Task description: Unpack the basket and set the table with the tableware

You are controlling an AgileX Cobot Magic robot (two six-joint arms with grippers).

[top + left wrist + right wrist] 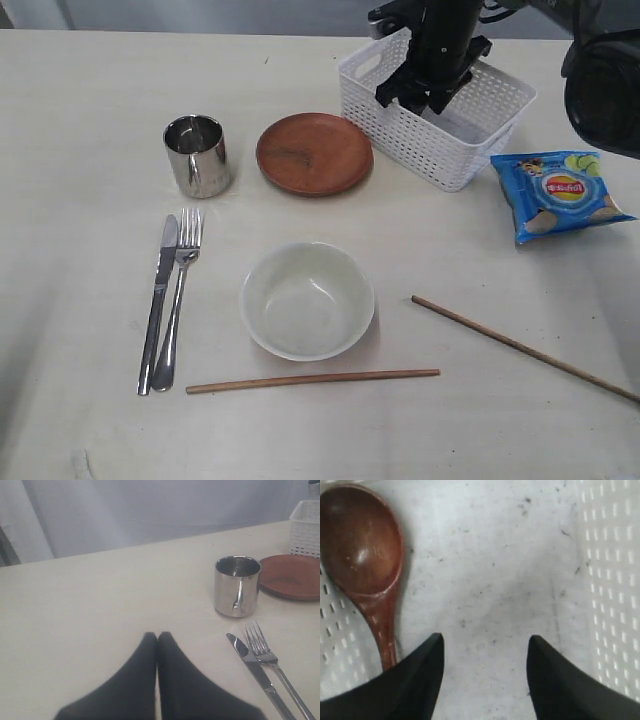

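Note:
The white basket (pixel 400 130) stands at the back right of the table (pixel 90 200). My right gripper (pixel 425 97) reaches down into it, open, with nothing between its fingers. In the right wrist view the gripper (pixel 485 642) hovers over the basket floor (pixel 490 555), and the dark red wooden spoon (pixel 362 555) lies beside one finger along the lattice wall. On the table lie the steel cup (pixel 197 154), reddish-brown plate (pixel 314 153), knife (pixel 158 300), fork (pixel 178 295), white bowl (pixel 307 299) and two chopsticks (pixel 312 379) (pixel 520 346). My left gripper (pixel 157 636) is shut and empty, held well above the table near the knife (pixel 255 667).
A blue chip bag (pixel 558 193) lies right of the basket. A dark camera or arm body (pixel 605 85) fills the upper right corner of the exterior view. In the left wrist view the cup (pixel 237 585), plate (pixel 292 576) and fork (pixel 272 662) show beyond the fingers.

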